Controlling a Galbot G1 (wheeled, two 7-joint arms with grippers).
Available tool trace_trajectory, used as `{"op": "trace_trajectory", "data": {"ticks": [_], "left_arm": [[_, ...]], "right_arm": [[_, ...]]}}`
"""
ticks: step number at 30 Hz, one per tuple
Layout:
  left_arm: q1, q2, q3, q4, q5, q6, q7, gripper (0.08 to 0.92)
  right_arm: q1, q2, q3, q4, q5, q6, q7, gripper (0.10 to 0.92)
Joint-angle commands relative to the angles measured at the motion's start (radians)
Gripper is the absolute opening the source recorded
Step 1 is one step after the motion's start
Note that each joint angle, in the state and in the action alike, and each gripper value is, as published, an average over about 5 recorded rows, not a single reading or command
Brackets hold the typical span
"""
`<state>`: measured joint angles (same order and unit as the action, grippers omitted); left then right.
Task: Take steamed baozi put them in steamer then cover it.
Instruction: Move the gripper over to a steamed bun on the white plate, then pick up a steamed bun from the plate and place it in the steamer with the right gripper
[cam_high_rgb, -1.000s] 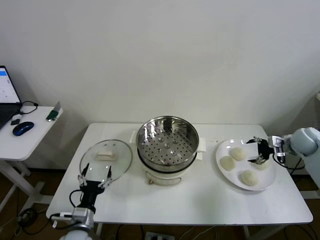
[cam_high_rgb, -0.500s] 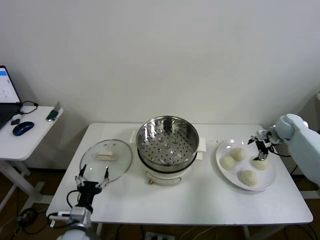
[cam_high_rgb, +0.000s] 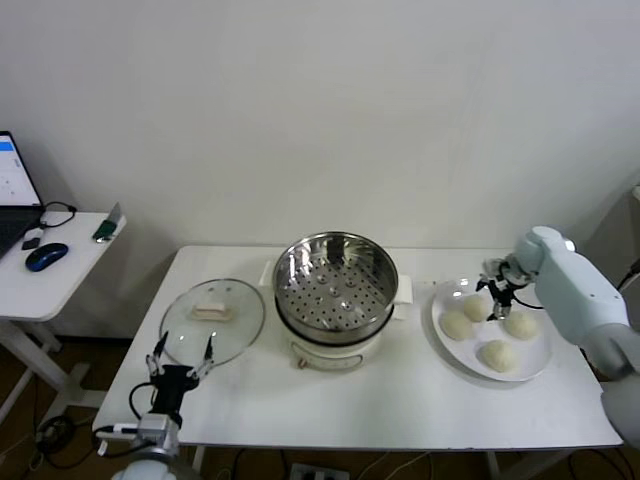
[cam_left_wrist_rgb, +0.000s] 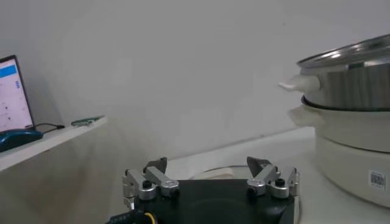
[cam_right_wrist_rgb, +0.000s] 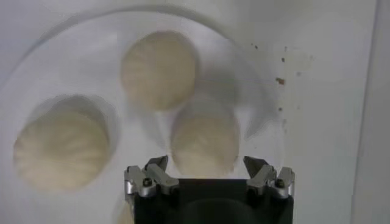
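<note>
My right gripper (cam_high_rgb: 497, 289) hovers, jaws wide and empty, over four buns (cam_high_rgb: 456, 327) on the plate (cam_high_rgb: 540, 358), at 3 o'clock from the steamer (cam_high_rgb: 335, 297). The lid (cam_high_rgb: 212, 314) lies at 9 o'clock on the bench (cam_high_rgb: 400, 400); my left gripper (cam_high_rgb: 181, 352) waits wide just in front of it.

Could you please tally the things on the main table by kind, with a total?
Steamed baozi: 4, at and, all on the plate
Plate: 1
Steamer: 1
Cover: 1
Total: 7
</note>
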<state>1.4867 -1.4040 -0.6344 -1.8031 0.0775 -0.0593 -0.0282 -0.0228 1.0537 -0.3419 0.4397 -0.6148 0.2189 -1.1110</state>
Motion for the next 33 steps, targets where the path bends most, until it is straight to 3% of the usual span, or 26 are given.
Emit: {"op": "trace_trajectory", "data": {"ticks": [1, 6, 17, 24, 28, 33], "left_arm": [[0.0, 0.001, 0.0, 0.003, 0.004, 0.002, -0.005, 0.823], [0.002, 0.001, 0.0, 0.005, 0.004, 0.001, -0.005, 0.823], [0.015, -0.002, -0.003, 0.002, 0.004, -0.002, -0.007, 0.823], [0.027, -0.004, -0.01, 0.0, 0.004, -0.003, -0.01, 0.823], [0.035, -0.006, -0.013, -0.004, 0.004, -0.004, -0.011, 0.823], [0.046, -0.008, -0.013, -0.011, 0.004, -0.005, -0.011, 0.823]], "right_arm": [[0.016, 0.054, 0.007, -0.078, -0.038, 0.009, 0.006, 0.823], [0.018, 0.064, 0.016, -0.094, -0.051, 0.012, 0.005, 0.814], [0.036, 0.066, 0.019, -0.102, -0.063, 0.022, -0.004, 0.667], [0.053, 0.055, 0.001, -0.086, -0.049, 0.037, -0.013, 0.66], [0.084, 0.02, -0.081, -0.024, 0.017, 0.061, -0.032, 0.662], [0.164, -0.056, -0.283, 0.158, 0.192, 0.097, -0.069, 0.662]]}}
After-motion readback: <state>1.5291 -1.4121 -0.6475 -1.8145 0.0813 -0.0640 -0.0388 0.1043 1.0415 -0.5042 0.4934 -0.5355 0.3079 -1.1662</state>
